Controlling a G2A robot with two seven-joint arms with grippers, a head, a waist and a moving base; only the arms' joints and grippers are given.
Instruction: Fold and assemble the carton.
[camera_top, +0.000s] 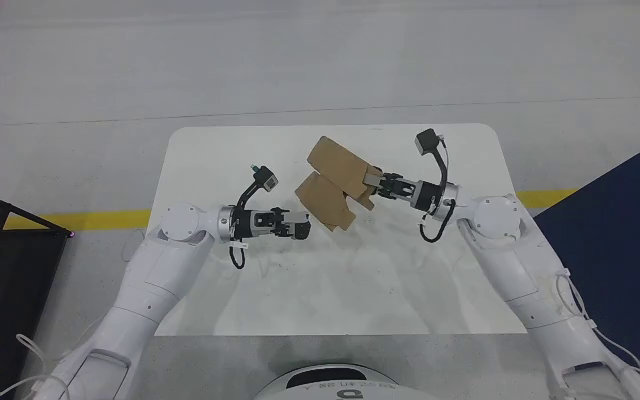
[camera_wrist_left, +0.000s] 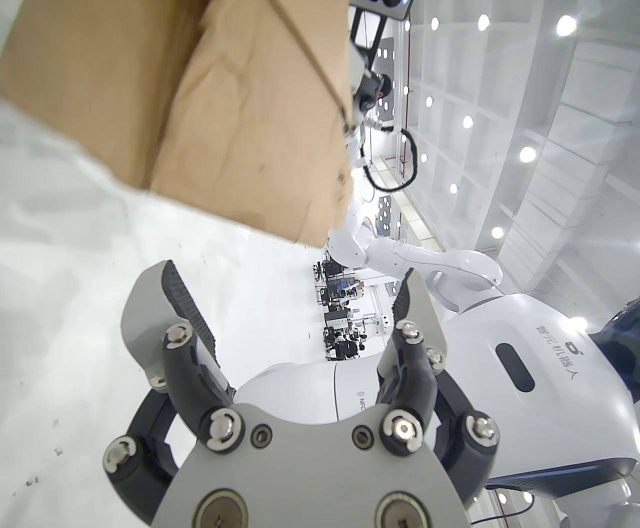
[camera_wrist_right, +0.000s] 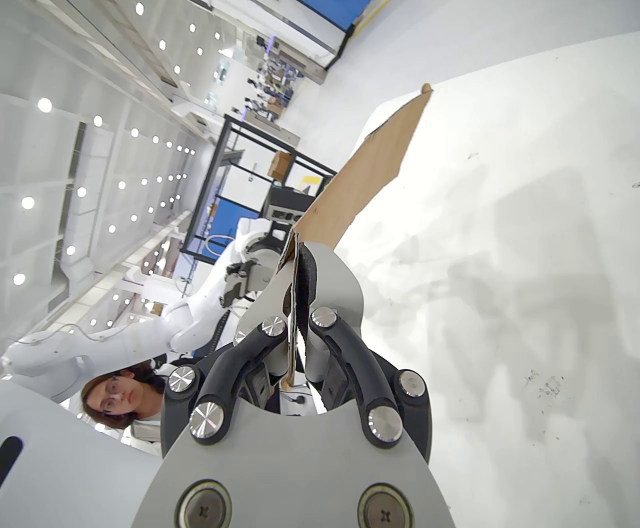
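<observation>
— Carton (camera_top: 335, 180): where is it?
— Brown and partly folded, over the middle of the white table (camera_top: 400, 290), toward the far side. Its panels are tilted, not flat.
— What holds it?
— Right gripper (camera_top: 372, 183), at the carton's right edge. Its fingers are clamped on a thin cardboard flap, one on each face.
— And the left gripper (camera_top: 303, 228)?
— Just near-left of the carton, pointing at it and apart from it. Its fingers are spread wide, released.
— Does the carton touch the table?
— No, it is held up in the air, clear of the surface.
</observation>
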